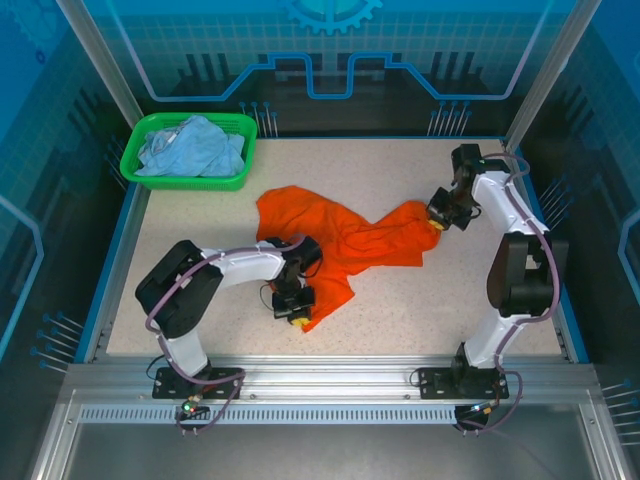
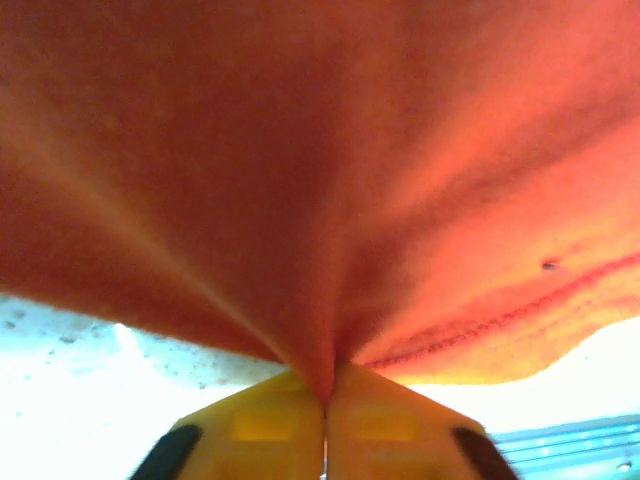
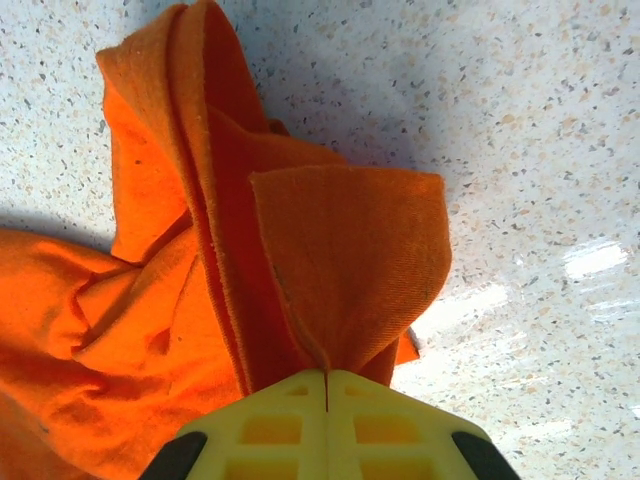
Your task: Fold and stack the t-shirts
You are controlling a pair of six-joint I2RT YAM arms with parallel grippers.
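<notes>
A green plastic basket [image 1: 185,182] sits at the far left corner of the speckled beige table [image 1: 420,310].

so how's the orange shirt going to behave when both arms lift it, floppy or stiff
Probably very floppy: the orange shirt gathers into thin pleats where the left fingers and right fingers pinch it. It would likely sag between them, since its middle lies crumpled on the table.

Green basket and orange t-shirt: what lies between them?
Nothing: in the top view, bare speckled tabletop separates the green basket from the orange t-shirt.
</notes>
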